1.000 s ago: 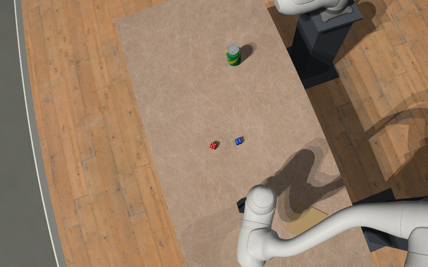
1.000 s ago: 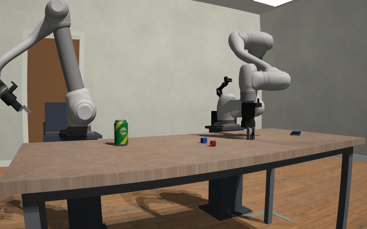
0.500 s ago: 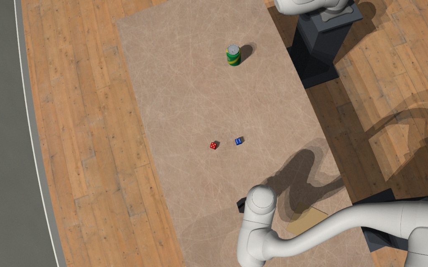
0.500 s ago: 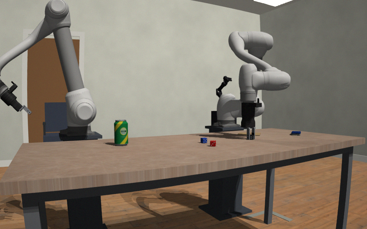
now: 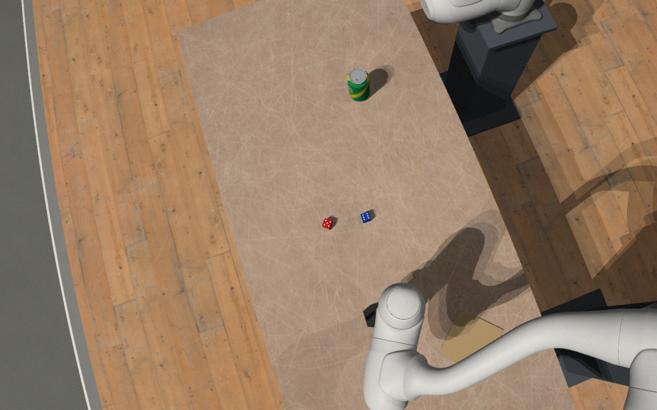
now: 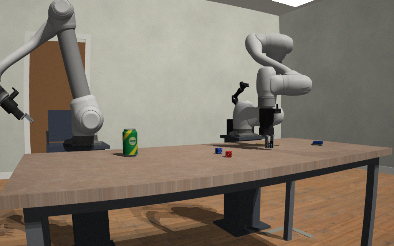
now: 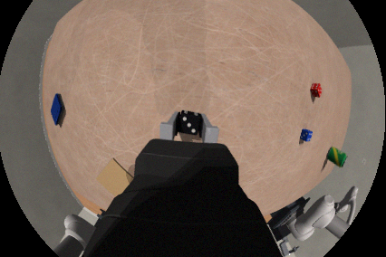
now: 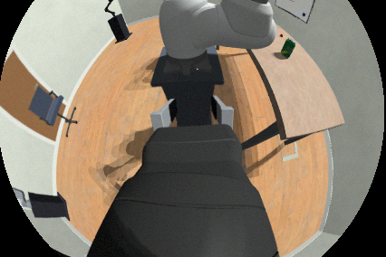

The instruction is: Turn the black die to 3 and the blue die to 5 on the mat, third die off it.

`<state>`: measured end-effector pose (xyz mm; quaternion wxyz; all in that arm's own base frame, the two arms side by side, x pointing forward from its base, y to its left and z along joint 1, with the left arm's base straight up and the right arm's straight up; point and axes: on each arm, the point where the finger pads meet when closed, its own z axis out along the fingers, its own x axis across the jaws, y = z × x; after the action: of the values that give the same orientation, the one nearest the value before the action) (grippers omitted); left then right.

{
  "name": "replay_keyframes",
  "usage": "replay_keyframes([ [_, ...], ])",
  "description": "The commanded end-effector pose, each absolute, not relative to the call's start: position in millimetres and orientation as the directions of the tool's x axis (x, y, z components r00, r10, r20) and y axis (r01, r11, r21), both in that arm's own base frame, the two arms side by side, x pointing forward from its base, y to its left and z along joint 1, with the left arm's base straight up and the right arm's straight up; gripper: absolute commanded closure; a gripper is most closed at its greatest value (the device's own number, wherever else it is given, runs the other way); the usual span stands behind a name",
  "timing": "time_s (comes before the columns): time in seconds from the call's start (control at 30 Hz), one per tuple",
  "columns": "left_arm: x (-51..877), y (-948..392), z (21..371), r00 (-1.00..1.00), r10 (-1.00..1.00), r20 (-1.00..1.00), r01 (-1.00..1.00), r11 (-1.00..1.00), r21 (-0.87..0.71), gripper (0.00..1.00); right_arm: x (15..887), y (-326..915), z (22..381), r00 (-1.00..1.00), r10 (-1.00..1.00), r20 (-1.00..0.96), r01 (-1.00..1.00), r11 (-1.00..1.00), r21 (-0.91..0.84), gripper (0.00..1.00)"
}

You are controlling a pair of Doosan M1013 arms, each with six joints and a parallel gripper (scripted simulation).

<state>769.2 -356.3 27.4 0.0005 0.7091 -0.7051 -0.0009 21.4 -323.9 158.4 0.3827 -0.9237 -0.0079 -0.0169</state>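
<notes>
Left claw [image 6: 269,146] [image 7: 189,127] clamped on the cubic black die [image 6: 270,145] [image 7: 189,122] — seemingly low over scratched tabletop [image 5: 290,152] [image 6: 161,166] [image 7: 118,58] [image 8: 308,85]; right claw [image 6: 31,120] [image 8: 193,111] apart.

In the top view, a soda can [image 5: 358,84] [image 6: 129,142] [image 7: 337,157] [image 8: 288,48] stands on the table [image 5: 280,127] [image 6: 161,171] [image 7: 181,35] [image 8: 308,90], upper centre of the frame. Near the middle, off the mat [image 5: 470,336] [image 6: 276,143] [image 7: 114,176], lie two dice: the third die [image 5: 327,223] [image 6: 228,153] [image 7: 316,90] [image 8: 281,35] left of the second die [image 5: 365,216] [image 6: 218,150] [image 7: 306,135]. The mat lies lower right. In the left wrist view, the first die [image 6: 270,145] [image 7: 189,122] is between the left end effector's [image 6: 269,145] [image 7: 189,127] fingers, right of the mat and above it in the frame; a flat block [image 6: 317,142] [image 7: 56,109] lies at the far left.
</notes>
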Motion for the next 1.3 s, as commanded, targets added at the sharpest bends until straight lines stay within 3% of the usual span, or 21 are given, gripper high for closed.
replay_keyframes([
  [0.0,769.8,-356.6,45.1,0.006,-1.0,0.0,-1.0,-0.006,0.0,0.51,21.5,-324.1,158.8,0.999,0.002,0.038,0.028,-0.708,-0.706,0.0],
  [0.43,769.8,-356.6,115.8,0.006,-1.0,0.0,-1.0,-0.006,0.0,0.51,21.5,-324.1,158.8,0.999,0.002,0.038,0.028,-0.708,-0.706,0.0],
  [0.87,769.2,-356.0,119.6,0.004,-1.0,0.0,-1.0,-0.004,0.0,0.51,21.5,-324.1,158.8,0.999,0.002,0.038,0.028,-0.708,-0.706,0.0],
  [1.27,691.7,-295.4,130.8,-0.125,-0.992,0.0,-0.992,0.125,0.0,0.51,21.5,-324.1,158.8,0.999,0.002,0.038,0.028,-0.708,-0.706,0.0],
])
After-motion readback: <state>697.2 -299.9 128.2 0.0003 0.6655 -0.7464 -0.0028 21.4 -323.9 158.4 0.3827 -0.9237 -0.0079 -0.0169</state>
